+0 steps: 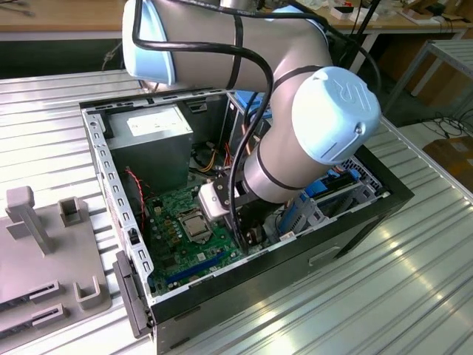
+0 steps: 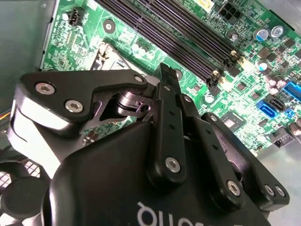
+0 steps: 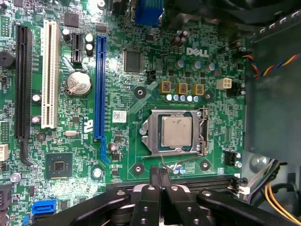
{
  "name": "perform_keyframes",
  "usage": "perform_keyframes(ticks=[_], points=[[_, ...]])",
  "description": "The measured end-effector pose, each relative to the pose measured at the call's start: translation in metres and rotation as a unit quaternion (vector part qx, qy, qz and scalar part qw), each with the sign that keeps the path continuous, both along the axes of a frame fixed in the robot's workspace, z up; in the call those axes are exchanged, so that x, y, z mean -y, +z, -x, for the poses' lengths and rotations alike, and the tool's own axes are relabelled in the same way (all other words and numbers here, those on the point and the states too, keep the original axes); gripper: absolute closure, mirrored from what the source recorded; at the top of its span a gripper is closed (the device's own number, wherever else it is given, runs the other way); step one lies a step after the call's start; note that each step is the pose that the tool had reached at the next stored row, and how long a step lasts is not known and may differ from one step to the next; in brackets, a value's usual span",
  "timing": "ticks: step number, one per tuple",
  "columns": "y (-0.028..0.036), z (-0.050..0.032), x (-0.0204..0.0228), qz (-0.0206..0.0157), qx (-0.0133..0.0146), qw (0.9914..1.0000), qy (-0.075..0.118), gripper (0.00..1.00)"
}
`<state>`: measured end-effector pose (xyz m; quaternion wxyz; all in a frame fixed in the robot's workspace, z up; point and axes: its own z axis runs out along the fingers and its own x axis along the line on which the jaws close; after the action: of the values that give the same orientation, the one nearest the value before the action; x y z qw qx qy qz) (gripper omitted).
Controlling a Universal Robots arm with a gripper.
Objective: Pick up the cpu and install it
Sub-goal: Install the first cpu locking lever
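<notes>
Seated in the socket frame (image 3: 175,132) on the green motherboard (image 3: 117,84), inside the open computer case (image 1: 355,222) on the ribbed metal tabletop (image 1: 414,281): the cpu (image 3: 176,132), silver-grey top up, flat and square within the frame, also visible in the exterior view (image 1: 194,220). Judged as the closing stage of the install, with the chip already placed and nothing carried. Hand (image 3: 159,176) pinched narrow, black fingertips (image 3: 155,175) pressed together and empty, poised above the board just beside the socket's edge near the long memory slots (image 2: 178,42). Next move, as a judgement only: calls for care around the socket's thin latch lever and the frame, since a closed pair of tips could push or hook only with fine alignment. Arm (image 1: 295,126) bent sharply down into the case from the exterior view's top, wrist low over the board, large grey joint above the case's far wall. Grey fixture block (image 1: 44,251) standing apart on the exterior view's left
</notes>
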<state>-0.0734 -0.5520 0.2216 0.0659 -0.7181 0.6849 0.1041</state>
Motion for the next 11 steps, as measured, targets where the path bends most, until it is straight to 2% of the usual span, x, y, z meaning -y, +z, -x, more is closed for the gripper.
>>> perform_keyframes(ticks=[7,11], points=[[0.0059,0.0000,-0.0003,-0.0061,-0.0002,0.99998,0.000,0.89],[0.0056,0.0000,-0.0003,-0.0063,-0.0003,0.99998,0.000,0.89]])
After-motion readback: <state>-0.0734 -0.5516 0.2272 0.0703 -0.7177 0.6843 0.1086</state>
